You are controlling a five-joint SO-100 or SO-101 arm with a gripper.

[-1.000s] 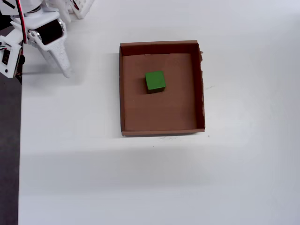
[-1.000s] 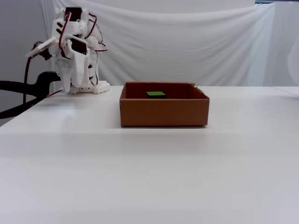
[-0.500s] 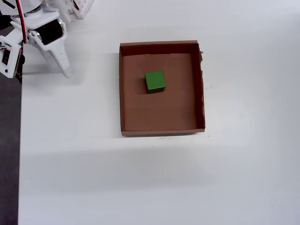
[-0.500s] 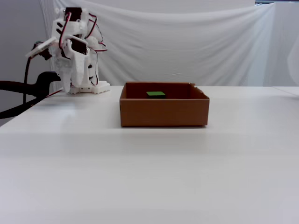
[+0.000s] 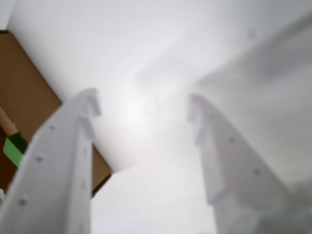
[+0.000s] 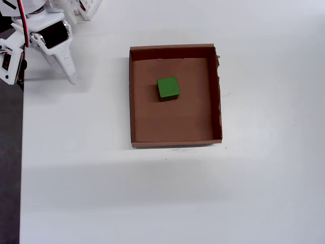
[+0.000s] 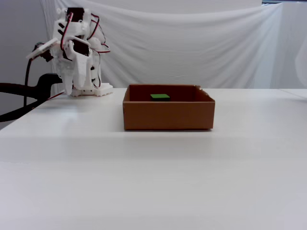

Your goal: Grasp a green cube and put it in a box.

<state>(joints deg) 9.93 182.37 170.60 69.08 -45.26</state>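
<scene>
- The green cube (image 6: 168, 88) sits flat on the floor of the box (image 6: 175, 134), in the half nearer the top of the overhead view and a little left of centre.
- You have bare cardboard all round it: it touches no wall. The top and left walls are nearest; the widest open floor lies toward the bottom wall.
- The cube has no long axis. Its top face reads as near square, its edges close to parallel with the box walls, perhaps turned very slightly.
- From the fixed view you see only a thin green strip of the cube (image 7: 159, 97) above the near wall of the box (image 7: 168, 115), so the walls stand a little higher than the cube.
- The box's long axis runs top to bottom in the overhead view. Its right wall has the ragged edge (image 6: 219, 76).
- The white table (image 6: 264, 193) is open on every side of the box.
- The gripper (image 6: 71, 76) hangs near the upper left corner of the overhead view, well apart from the box and close to the table's left edge.
- In the wrist view the gripper (image 5: 142, 108) has its two white fingers spread wide with only table between them. It holds nothing.
- That same view catches a box corner (image 5: 29, 97) and a sliver of cube (image 5: 13, 148) at the left edge.
</scene>
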